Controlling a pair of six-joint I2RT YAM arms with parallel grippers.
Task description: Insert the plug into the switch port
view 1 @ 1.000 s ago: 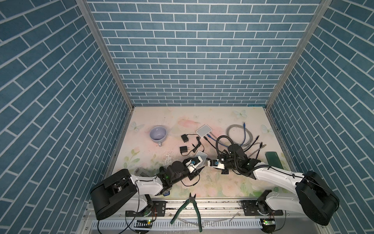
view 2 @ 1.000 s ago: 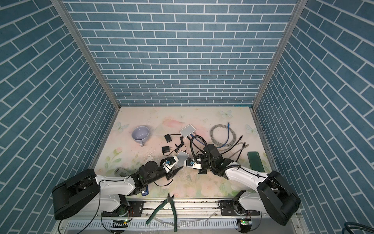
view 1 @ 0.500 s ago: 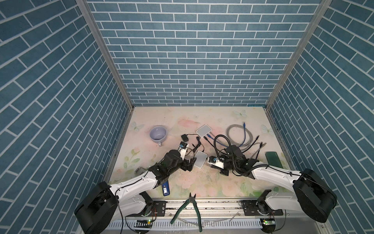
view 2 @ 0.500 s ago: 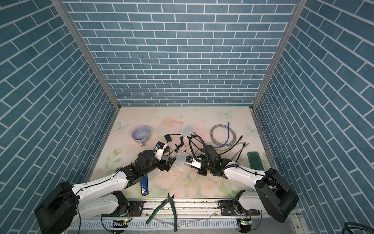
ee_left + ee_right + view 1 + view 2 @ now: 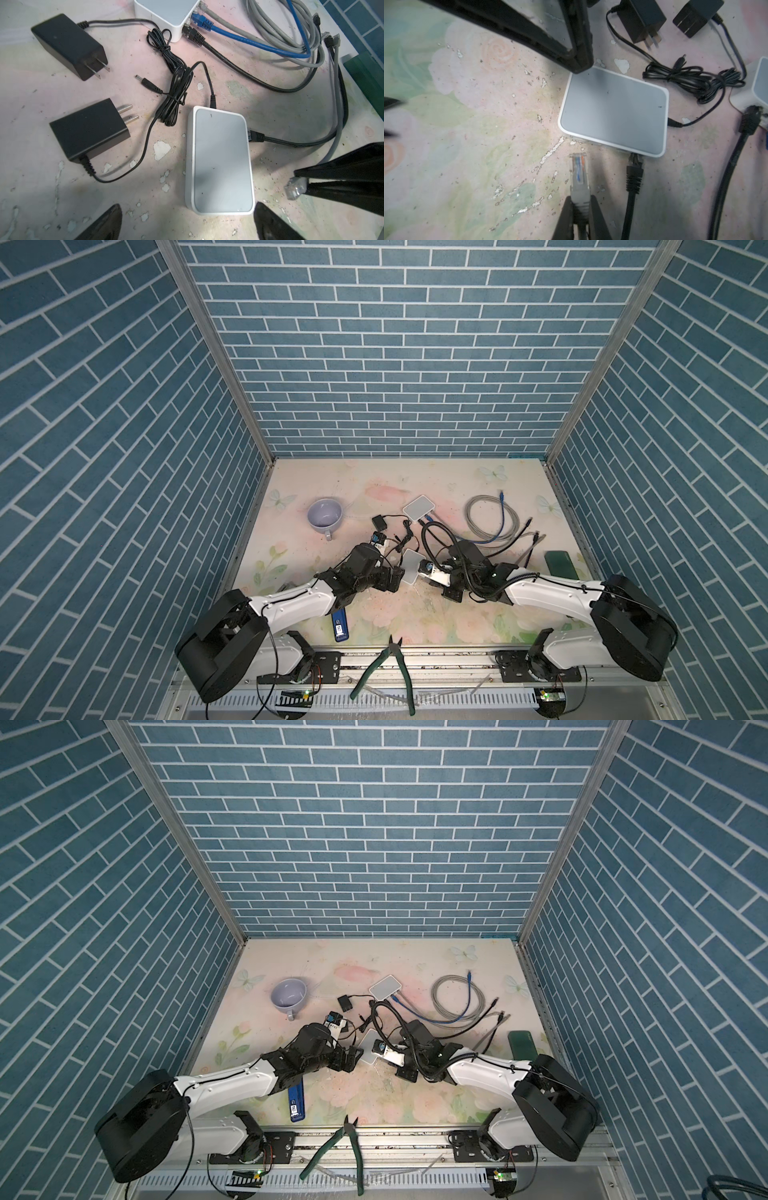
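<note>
- My right tool [image 5: 580, 205] is pressed together on the grey back end of the plug [image 5: 578, 168]. That leaves the clear tip free in front, so nothing of mine should foul a port.
- I hold the plug low over the counter [image 5: 477, 124], tip aimed at the port side of the switch [image 5: 612, 112] and just short of it. It is not in yet.
- A black plug [image 5: 635, 166] already sits in a port on that side. Mine is held beside it and apart from it, which I judge lines it up with a free port.
- My left tool [image 5: 187, 220] is spread wide and straddles one short end of the switch.
- In the right wrist view one of its fingers [image 5: 577, 62] sits at a corner of the switch. I cannot tell whether it touches.
- I judge the left tool is there to brace: the switch lies flat and loose on the counter and looks light, so a push from the plug would slide it away.
- A power lead [image 5: 213, 101] enters the far short end, which leaves the near end as the clear place to clamp.
</note>
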